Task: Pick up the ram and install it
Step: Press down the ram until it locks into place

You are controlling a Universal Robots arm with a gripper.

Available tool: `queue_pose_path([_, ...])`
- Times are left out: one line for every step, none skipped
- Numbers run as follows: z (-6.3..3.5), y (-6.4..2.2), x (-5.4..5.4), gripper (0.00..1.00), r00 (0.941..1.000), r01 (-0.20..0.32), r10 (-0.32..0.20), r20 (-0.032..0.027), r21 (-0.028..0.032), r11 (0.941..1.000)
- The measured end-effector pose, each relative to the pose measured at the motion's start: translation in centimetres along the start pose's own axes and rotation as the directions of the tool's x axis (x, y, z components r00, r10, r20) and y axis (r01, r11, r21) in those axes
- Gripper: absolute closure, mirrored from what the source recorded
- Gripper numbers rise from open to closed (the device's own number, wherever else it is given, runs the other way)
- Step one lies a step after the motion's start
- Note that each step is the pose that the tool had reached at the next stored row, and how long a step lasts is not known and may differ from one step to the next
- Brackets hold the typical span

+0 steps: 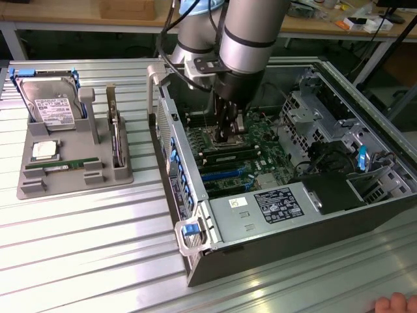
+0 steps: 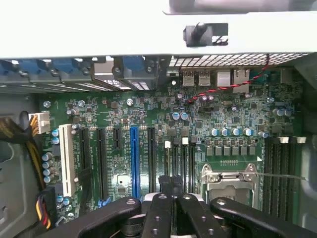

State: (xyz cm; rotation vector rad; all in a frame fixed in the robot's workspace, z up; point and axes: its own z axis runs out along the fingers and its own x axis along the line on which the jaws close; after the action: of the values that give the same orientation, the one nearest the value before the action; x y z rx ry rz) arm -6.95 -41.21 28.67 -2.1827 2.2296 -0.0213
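Observation:
The ram [image 1: 64, 166], a thin green stick with a white label, lies flat in a slot of the grey holder tray [image 1: 29, 189] on the exterior view's left. My gripper [image 1: 225, 137] is far from it, reaching down inside the open computer case [image 1: 260, 208], just above the motherboard. In the wrist view the gripper [image 2: 171, 182] is shut, its black fingertips pressed together over the row of black memory slots [image 2: 181, 161] beside the silver processor socket [image 2: 230, 181]. I see nothing green between the fingers.
The tray also holds a hard drive [image 1: 49, 104], a square silver chip [image 1: 44, 150] and an upright card with a metal bracket [image 1: 116, 140]. Case walls, a drive cage [image 1: 313, 114] and cables surround the arm. A person's hand [image 1: 394, 303] rests at the table's near right corner.

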Motion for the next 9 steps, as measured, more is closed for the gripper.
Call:
queue_pose_path([-0.27, -0.01, 0.0, 0.89, 1.0, 0.0, 0.0, -0.0001, -0.0001, 1.0])
queue_pose_path([-0.5, -0.01, 0.0, 0.89, 1.0, 0.0, 0.0, -0.0001, -0.0001, 1.0])
queue_pose_path([-0.81, -0.02, 0.0, 0.89, 1.0, 0.0, 0.0, 0.0001, 0.0, 1.0])
queue_pose_path([-0.99, -0.02, 0.0, 0.89, 1.0, 0.0, 0.0, 0.0001, 0.0, 1.0])
queue_pose_path([-1.19, -0.03, 0.0, 0.89, 1.0, 0.0, 0.0, 0.0, 0.0, 1.0])
queue_pose_path([-1.38, -0.03, 0.0, 0.89, 1.0, 0.0, 0.0, 0.0, -0.0001, 1.0])
queue_pose_path([-1.66, -0.04, 0.0, 0.89, 1.0, 0.0, 0.0, 0.0, 0.0, 1.0])
queue_pose_path([-1.99, -0.05, 0.0, 0.89, 1.0, 0.0, 0.0, 0.0001, 0.0, 1.0])
queue_pose_path([-2.25, -0.06, 0.0, 0.89, 1.0, 0.0, 0.0, 0.0001, 0.0, 1.0])
